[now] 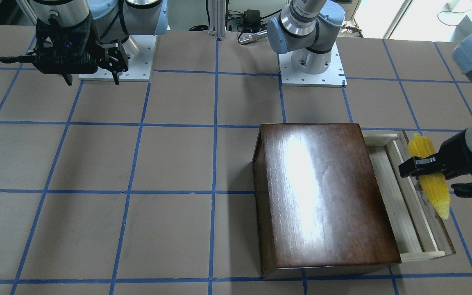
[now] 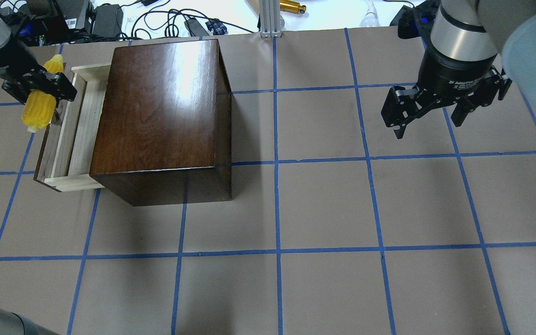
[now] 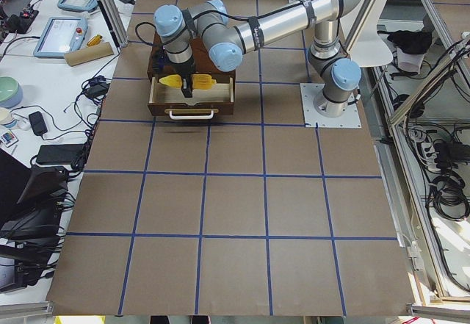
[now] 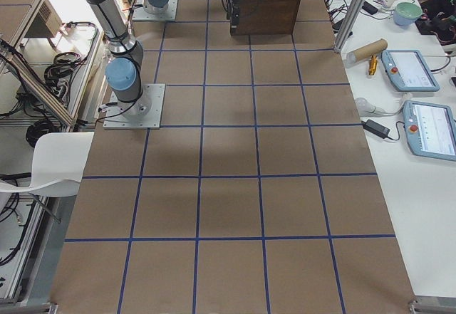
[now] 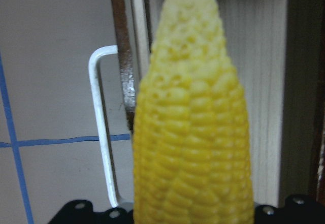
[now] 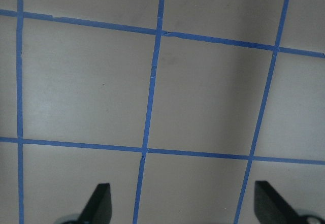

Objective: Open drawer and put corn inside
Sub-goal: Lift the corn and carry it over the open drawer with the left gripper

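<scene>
The dark-brown box [image 2: 161, 107] [image 1: 322, 188] stands on the table with its drawer [image 2: 79, 125] [image 1: 400, 205] pulled part way out, showing the pale wood tray. My left gripper [image 2: 40, 86] [image 1: 432, 176] is shut on the yellow corn [image 2: 39, 111] [image 1: 436, 198] and holds it above the drawer's front edge, lying along the drawer. In the left wrist view the corn [image 5: 195, 132] fills the middle, with the drawer's floor [image 5: 264, 82] to the right and white handle [image 5: 101, 132] to the left of it. My right gripper [image 2: 428, 123] [image 1: 92, 82] [image 6: 184, 203] is open and empty, far from the box.
The brown table has a grid of blue tape lines [image 2: 275, 163]. The two arm bases [image 1: 312, 69] [image 1: 117, 61] stand on white plates at the robot's side. Cables and devices [image 2: 110, 18] lie beyond the table's far edge, behind the box.
</scene>
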You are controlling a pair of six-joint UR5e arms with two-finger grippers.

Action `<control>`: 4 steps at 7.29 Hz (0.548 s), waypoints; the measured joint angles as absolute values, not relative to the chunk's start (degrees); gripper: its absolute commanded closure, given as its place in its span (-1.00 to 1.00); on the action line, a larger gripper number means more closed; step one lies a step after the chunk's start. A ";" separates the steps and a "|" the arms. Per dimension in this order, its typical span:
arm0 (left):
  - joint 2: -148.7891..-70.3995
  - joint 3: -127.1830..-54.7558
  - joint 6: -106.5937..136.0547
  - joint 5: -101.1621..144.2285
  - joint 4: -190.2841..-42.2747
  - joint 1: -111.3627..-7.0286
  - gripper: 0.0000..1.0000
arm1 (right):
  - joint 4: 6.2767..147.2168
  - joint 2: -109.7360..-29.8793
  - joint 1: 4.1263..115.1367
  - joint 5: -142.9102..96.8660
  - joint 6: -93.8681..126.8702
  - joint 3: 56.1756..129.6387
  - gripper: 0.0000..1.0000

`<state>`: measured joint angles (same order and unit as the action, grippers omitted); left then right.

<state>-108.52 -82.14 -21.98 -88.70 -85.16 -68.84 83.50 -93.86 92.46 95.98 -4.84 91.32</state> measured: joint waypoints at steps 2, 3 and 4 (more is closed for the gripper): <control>-108.36 -83.72 -20.81 -88.68 -83.90 -69.70 -0.91 | 83.50 -93.85 92.46 96.00 -4.83 91.32 -1.00; -108.32 -83.83 -20.62 -88.66 -83.75 -69.75 -0.93 | 83.50 -93.82 92.46 96.01 -4.83 91.32 -1.00; -108.29 -83.71 -20.42 -88.64 -83.72 -69.77 -0.93 | 83.50 -93.81 92.46 96.01 -4.84 91.32 -1.00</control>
<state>-108.29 -83.71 -20.42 -88.64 -83.72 -69.77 83.50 -93.81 92.46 96.01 -4.84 91.32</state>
